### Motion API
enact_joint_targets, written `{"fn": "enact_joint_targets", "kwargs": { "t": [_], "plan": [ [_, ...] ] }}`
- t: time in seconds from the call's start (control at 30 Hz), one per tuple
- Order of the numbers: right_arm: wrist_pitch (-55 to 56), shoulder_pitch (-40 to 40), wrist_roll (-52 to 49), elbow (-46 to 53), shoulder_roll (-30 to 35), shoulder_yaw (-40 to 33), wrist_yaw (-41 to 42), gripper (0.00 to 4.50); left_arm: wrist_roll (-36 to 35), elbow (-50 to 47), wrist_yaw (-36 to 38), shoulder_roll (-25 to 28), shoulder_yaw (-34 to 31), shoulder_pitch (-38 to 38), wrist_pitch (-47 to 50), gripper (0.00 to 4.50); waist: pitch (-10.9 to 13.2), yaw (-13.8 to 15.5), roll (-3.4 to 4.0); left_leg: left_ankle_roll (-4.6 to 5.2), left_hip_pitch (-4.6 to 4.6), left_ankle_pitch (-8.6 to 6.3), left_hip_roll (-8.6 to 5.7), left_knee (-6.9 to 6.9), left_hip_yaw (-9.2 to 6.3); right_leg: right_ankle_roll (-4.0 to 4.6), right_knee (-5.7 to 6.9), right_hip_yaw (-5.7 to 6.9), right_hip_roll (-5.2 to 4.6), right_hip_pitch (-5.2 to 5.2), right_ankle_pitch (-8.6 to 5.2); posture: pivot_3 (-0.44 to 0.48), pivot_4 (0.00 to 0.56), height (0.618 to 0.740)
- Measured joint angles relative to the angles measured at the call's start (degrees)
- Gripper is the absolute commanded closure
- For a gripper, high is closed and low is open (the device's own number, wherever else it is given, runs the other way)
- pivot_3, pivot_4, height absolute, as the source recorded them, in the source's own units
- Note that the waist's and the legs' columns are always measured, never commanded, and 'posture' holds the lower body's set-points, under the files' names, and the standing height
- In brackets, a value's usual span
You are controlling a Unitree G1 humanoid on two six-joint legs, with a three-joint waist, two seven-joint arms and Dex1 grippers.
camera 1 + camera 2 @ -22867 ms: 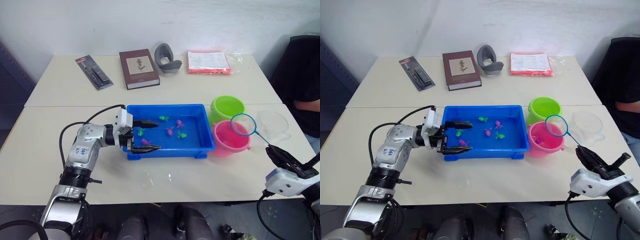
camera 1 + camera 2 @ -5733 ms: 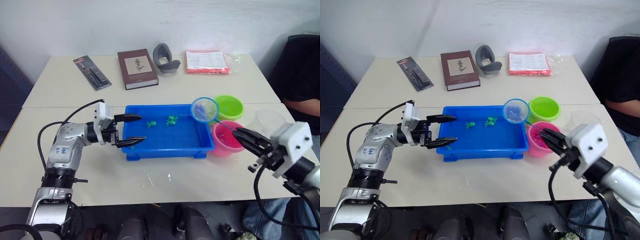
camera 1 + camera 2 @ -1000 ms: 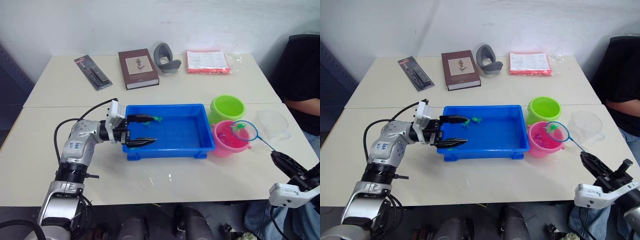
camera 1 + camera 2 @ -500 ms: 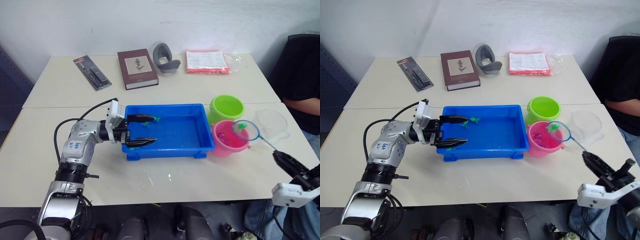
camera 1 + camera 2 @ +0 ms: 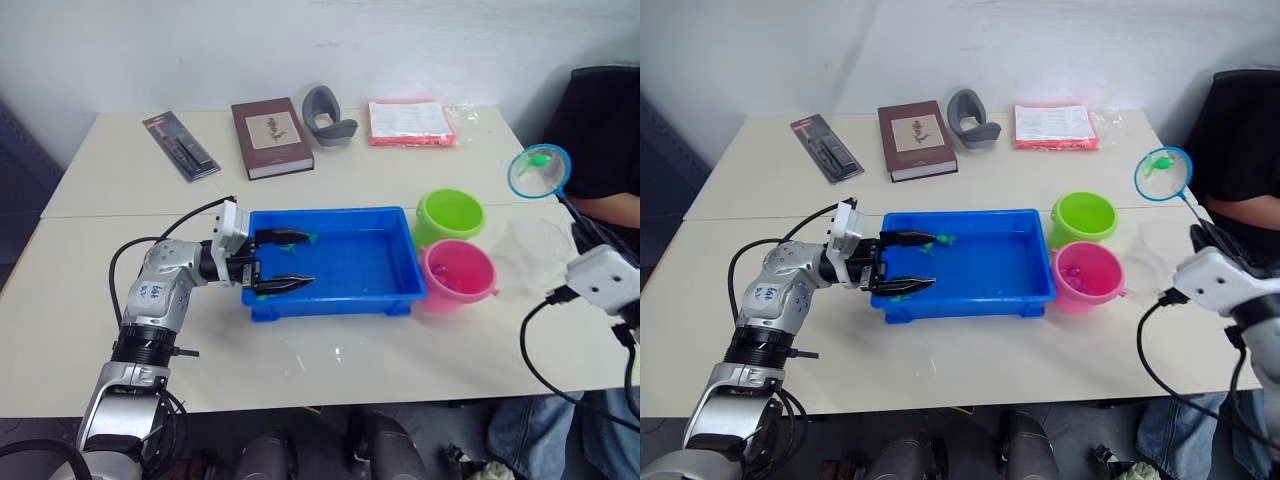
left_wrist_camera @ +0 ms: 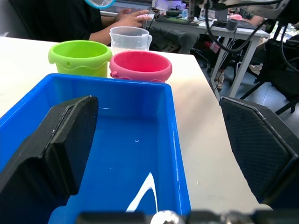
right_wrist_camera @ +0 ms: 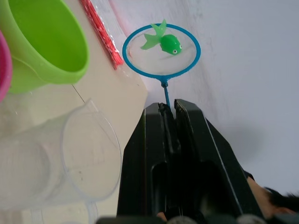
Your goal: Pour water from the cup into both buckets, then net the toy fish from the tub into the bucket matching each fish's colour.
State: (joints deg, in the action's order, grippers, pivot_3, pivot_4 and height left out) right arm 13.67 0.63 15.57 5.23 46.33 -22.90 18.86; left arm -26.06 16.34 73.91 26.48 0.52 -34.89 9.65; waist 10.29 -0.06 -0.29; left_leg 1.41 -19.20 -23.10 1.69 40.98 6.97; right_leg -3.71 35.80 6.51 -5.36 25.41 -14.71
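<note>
One fish aboard: a green toy fish lies in the net, held high, up and away from the right gripper, which is clenched on the thin net handle.
Spill risk: the hoop is shallow and held at a slant; a quick swing or a tip of the wrist could, I judge, flick the fish out onto the worktop or off its right edge.
Wrong-bucket risk: the pink bucket touches the lime green bucket, so a drop released short of the green rim lands in pink.
Knock risk: the clear cup stands right below the right gripper, just beside the pink bucket; a low descent could clip it.
Left gripper: released, the left gripper has its fingers spread across the near end of the blue tub, grasping nothing, holding only air over the water.
Fish left: small green ones sit near the left gripper's fingertips, too small to count surely.
Open room: air above both buckets is free; a person's arm sits just beyond the net, so swinging outward is tight.
</note>
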Motion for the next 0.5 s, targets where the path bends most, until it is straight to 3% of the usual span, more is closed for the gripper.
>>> {"fn": "enact_joint_targets", "kwargs": {
  "t": [0.3, 0.5],
  "plan": [
    [8.24, -4.15, 12.34, -8.18, 8.45, 11.04, -2.33, 4.50, 0.01, 0.09, -0.10, 0.11, -0.61, 0.53, -1.10, 0.04, 0.01, -0.09, 0.01, 0.00, -0.01, 0.01, 0.01, 0.00, 0.02, -0.01, 0.05, 0.03, -0.11, 0.01, 0.00, 0.000, 0.150, 0.740],
    [13.53, -4.73, 19.46, -10.78, 11.62, 13.59, -7.53, 4.50, 0.00, 0.09, -0.57, 0.26, -0.66, 1.35, -1.59, 0.04, 0.01, 0.01, 0.01, -0.02, -0.04, 0.02, 0.01, 0.01, 0.02, -0.01, 0.05, 0.04, -0.10, 0.01, 0.00, 0.000, 0.150, 0.740]
  ]
}}
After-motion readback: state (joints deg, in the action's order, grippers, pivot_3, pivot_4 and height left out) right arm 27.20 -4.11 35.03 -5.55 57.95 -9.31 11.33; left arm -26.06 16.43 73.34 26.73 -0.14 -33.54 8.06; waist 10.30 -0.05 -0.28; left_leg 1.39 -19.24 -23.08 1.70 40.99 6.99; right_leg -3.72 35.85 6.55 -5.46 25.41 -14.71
